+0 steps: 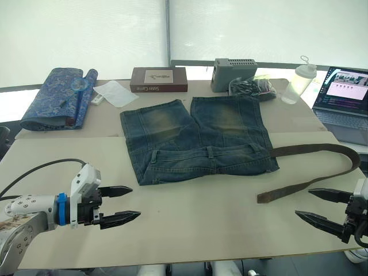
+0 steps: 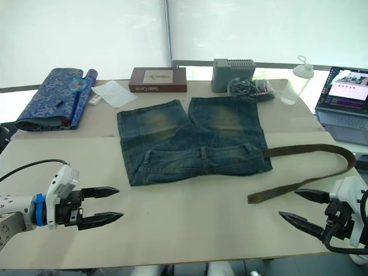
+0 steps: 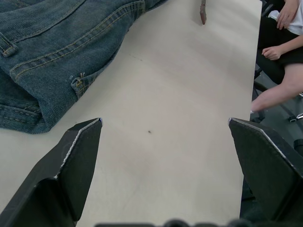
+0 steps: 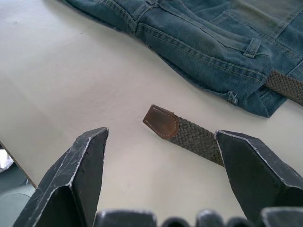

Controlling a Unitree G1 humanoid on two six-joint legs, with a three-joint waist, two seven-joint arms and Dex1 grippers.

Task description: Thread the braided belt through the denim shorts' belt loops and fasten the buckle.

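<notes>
Denim shorts [image 1: 198, 141] are lying flat on the pale table [image 1: 190, 224], waistband toward the robot and both legs, each with a faded tan patch, pointing away. Belt loops [image 1: 210, 152] are showing as short strips along the waistband. The braided belt [image 1: 322, 150] is emerging from the waistband at the shorts' right side, running across the table to the right, curving back and ending in a brown leather tip [image 4: 162, 121] that is resting on bare table just beside the shorts' right corner; the buckle cannot be made out. The left gripper [image 1: 121, 204] is hovering over bare table near the shorts' left corner, its fingers spread wide and grasping nothing. The right gripper [image 2: 305, 208] is hovering near the belt tip, fingers likewise parted and empty. Along the far edge are standing a blue patterned fabric roll [image 1: 54, 96], a brown box [image 1: 158, 80], a grey device [image 1: 234, 73], a clear bottle [image 1: 299, 82] and an open laptop [image 1: 344, 103].
</notes>
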